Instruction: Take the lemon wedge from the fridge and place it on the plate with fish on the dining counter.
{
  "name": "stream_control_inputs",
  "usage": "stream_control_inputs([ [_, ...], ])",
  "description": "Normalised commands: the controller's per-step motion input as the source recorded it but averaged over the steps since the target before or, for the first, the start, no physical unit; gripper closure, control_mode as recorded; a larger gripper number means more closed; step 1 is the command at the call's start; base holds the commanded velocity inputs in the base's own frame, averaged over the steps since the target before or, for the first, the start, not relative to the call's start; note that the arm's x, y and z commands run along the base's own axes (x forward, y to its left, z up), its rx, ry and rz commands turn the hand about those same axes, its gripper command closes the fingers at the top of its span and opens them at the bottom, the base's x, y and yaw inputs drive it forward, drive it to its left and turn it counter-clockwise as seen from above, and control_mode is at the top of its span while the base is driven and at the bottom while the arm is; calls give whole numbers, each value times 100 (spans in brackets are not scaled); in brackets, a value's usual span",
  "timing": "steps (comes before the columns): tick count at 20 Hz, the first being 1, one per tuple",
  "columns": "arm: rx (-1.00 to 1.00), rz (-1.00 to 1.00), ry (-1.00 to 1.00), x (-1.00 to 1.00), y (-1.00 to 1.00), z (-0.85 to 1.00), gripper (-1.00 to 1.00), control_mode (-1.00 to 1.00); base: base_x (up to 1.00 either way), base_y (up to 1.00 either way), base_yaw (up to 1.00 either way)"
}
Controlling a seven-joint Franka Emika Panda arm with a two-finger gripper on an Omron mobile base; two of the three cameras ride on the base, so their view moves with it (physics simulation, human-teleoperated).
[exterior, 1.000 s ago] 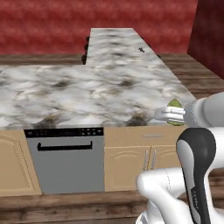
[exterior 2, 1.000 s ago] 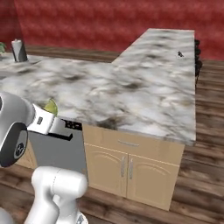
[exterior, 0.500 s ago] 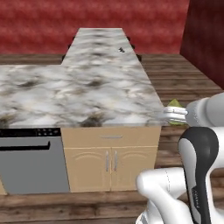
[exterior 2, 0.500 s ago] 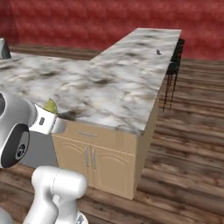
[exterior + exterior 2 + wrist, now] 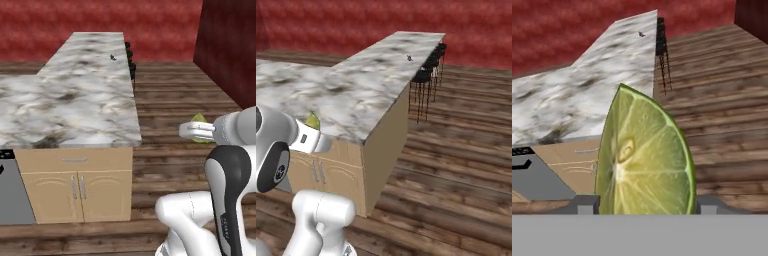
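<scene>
In the left base view, the lemon wedge (image 5: 199,120) is seen as a small yellow-green tip poking up behind the white hand, held out over the wooden floor (image 5: 185,100) to the right of the marble desk (image 5: 75,105). The fingers (image 5: 186,131) are set on the hand's far side, closed around the wedge, though the contact itself is hidden by the hand. Far along the desk a tiny dark speck, the plate with fish (image 5: 113,57), is made out near the right edge, too small for detail, well apart from the wedge. Dark stools (image 5: 131,62) are lined up beside that far edge, and tan cabinet doors (image 5: 77,187) are seen under the near end of the desk. In the right base view, the wedge (image 5: 312,120) is seen sitting at the front of the hand, in front of the desk's near corner, with the desk (image 5: 371,75) stretching away toward the red wall (image 5: 381,20); the plate with fish (image 5: 409,58) is again a small speck near the far end, above the stools (image 5: 428,75). In the hand view, the wedge (image 5: 644,160) is shown upright and close, cut face toward the camera, gripped at its base between the two fingers (image 5: 644,204), with the desk (image 5: 587,95) behind it.
</scene>
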Motion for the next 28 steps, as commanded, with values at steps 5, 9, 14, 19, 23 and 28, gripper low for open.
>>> stream_control_inputs([
  [5,0,0,0,0,0,0,100,100,61,-100,0],
  [9,0,0,0,0,0,0,100,100,99,-100,0],
  [14,0,0,0,0,0,0,100,100,100,-100,12],
  [19,0,0,0,0,0,0,100,100,100,-100,18],
  [23,0,0,0,0,0,0,100,100,100,-94,18],
  [28,0,0,0,0,0,0,100,100,100,-55,35],
])
